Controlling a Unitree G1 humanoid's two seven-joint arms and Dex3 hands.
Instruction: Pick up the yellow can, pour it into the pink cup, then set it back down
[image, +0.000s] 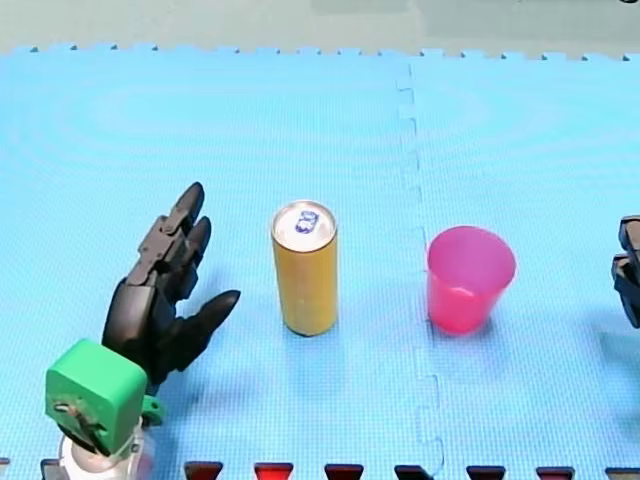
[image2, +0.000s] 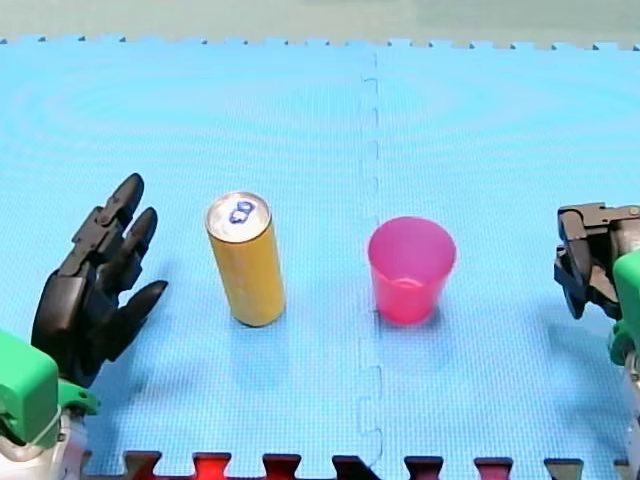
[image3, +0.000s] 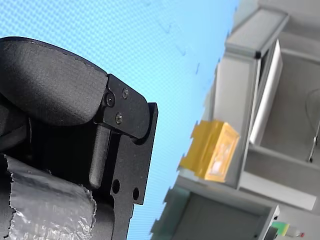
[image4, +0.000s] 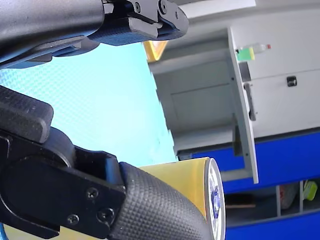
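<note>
A tall yellow can (image: 305, 270) with a silver top stands upright on the blue foam mat (image: 300, 110). To its right, past the mat's seam, stands an upright pink cup (image: 468, 280). My left hand (image: 200, 255) is just left of the can, a small gap away, and holds nothing. At the mat's right edge, right of the cup and apart from it, my right hand (image2: 590, 262) has its fingers curled on nothing. In the second wrist view the yellow can (image4: 195, 182) shows close behind a black fingertip (image4: 150, 205).
A jigsaw seam (image: 413, 200) runs down the mat between can and cup. Red and black blocks (image: 273, 470) line the near edge. The first wrist view has grey cabinets (image3: 260, 60) and a yellow box (image3: 212, 150) beyond the mat.
</note>
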